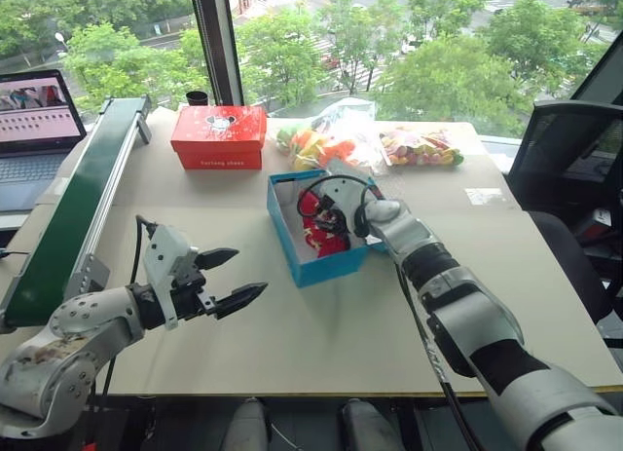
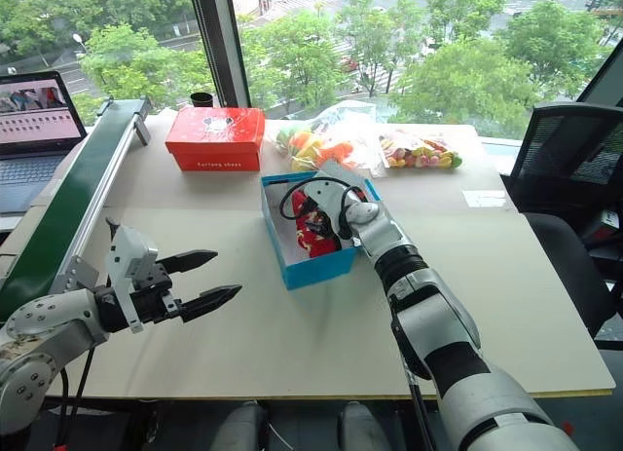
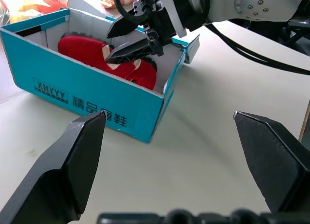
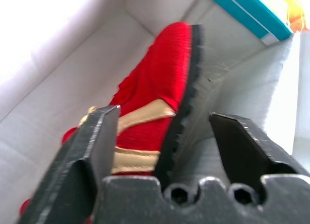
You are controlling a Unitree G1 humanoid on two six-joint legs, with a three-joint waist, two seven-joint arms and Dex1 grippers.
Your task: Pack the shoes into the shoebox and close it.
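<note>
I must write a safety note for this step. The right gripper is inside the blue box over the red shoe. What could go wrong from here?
1. The right gripper sits open inside the shoebox, close above the shoe; pulling out, a finger could catch the shoe and drag it.
2. The shoe leans against the box wall, so it may stand too high for the lid.
3. The arm's black cable loops over the box rim and might snag it.

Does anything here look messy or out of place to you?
Slightly: the red shoe lies in the blue shoebox, tipped on its side against a wall. The box sits askew to the table edge.
</note>
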